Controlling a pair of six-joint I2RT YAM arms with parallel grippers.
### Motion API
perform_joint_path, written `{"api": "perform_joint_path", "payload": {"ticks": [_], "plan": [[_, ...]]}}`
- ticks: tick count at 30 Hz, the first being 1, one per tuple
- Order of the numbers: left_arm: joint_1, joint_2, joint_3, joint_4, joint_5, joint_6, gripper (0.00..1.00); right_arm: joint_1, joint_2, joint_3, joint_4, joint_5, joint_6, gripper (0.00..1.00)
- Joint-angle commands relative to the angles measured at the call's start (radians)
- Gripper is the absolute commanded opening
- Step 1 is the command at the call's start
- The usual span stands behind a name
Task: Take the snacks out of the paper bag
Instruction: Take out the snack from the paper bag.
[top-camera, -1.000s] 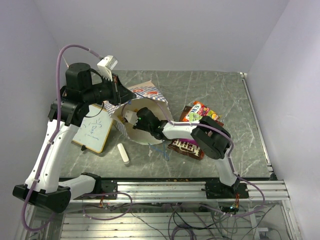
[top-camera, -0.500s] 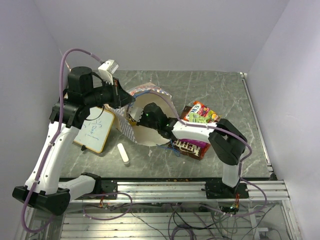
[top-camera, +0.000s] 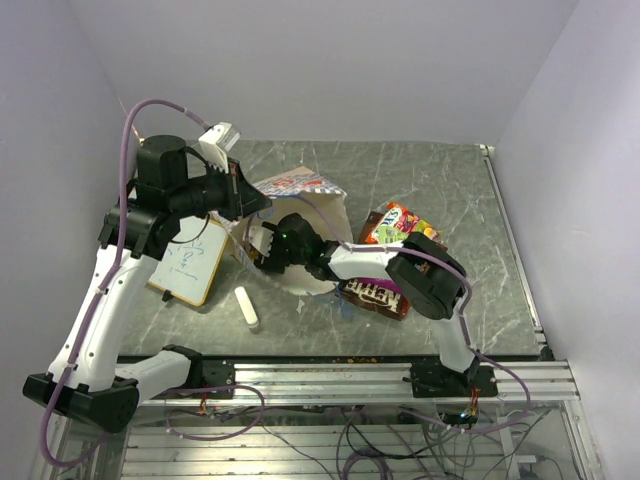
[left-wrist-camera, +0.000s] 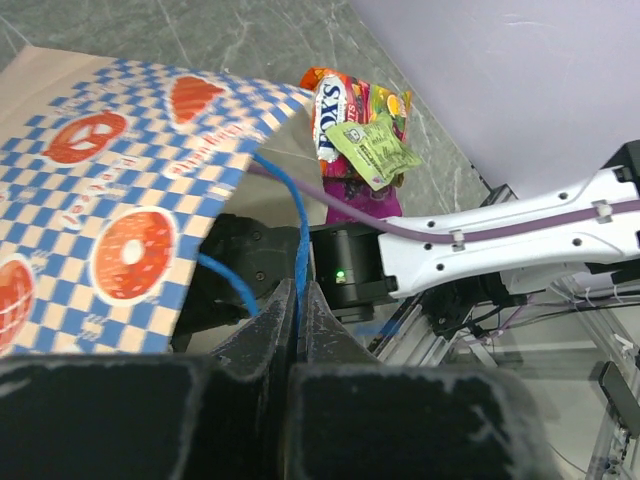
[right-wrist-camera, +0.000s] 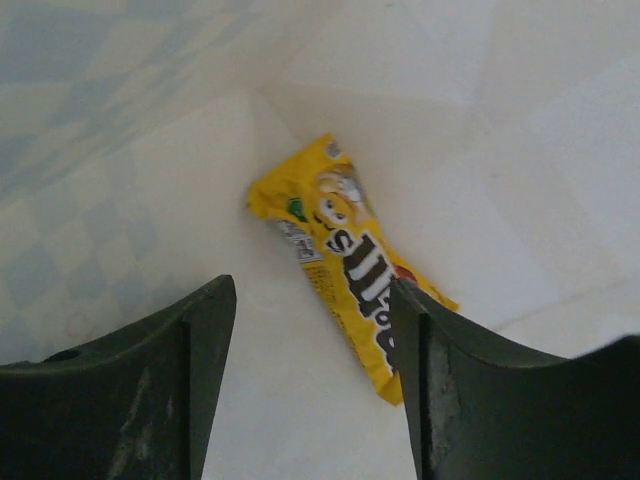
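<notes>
My right tool (right-wrist-camera: 310, 290), spread, sits inside the paper bag (left-wrist-camera: 110, 200). The yellow packet (right-wrist-camera: 350, 265) lies just ahead by the bag's bottom crease, slanting toward my right finger. My left tool (left-wrist-camera: 297, 300) pinches the blue handle (left-wrist-camera: 300, 230).

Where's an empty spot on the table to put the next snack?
Bare table behind and right of the snack pile, up to the right rail. Crowded on the left: paper bag, whiteboard, white cylinder.
</notes>
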Motion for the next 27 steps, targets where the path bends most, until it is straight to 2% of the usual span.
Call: {"api": "perform_joint_path", "payload": {"ticks": [1,4,8,11,14,16,24,27], "plan": [[-0.016,-0.005,0.000,-0.005,0.026,0.018,0.07,-0.002,0.066,0.037,0.050,-0.113,0.026,0.66],[-0.023,-0.001,0.002,-0.010,0.028,0.020,0.07,-0.002,0.107,0.067,0.064,-0.113,0.014,0.68],[-0.030,0.001,0.008,-0.024,0.023,0.030,0.07,-0.008,0.171,0.124,0.093,-0.039,0.006,0.64],[-0.033,-0.001,0.008,-0.035,0.014,0.036,0.07,-0.024,0.203,0.157,0.112,-0.018,0.035,0.50],[-0.034,-0.003,0.008,-0.041,0.002,0.038,0.07,-0.038,0.215,0.176,0.119,0.028,0.056,0.32],[-0.034,-0.006,0.004,-0.043,-0.011,0.035,0.07,-0.046,0.207,0.175,0.104,0.049,0.045,0.25],[-0.034,-0.009,0.001,-0.035,-0.111,-0.004,0.07,-0.055,0.104,0.130,0.019,0.076,0.027,0.12],[-0.033,-0.006,0.009,-0.014,-0.150,-0.028,0.07,-0.053,0.045,0.105,-0.024,0.077,0.067,0.11]]}}
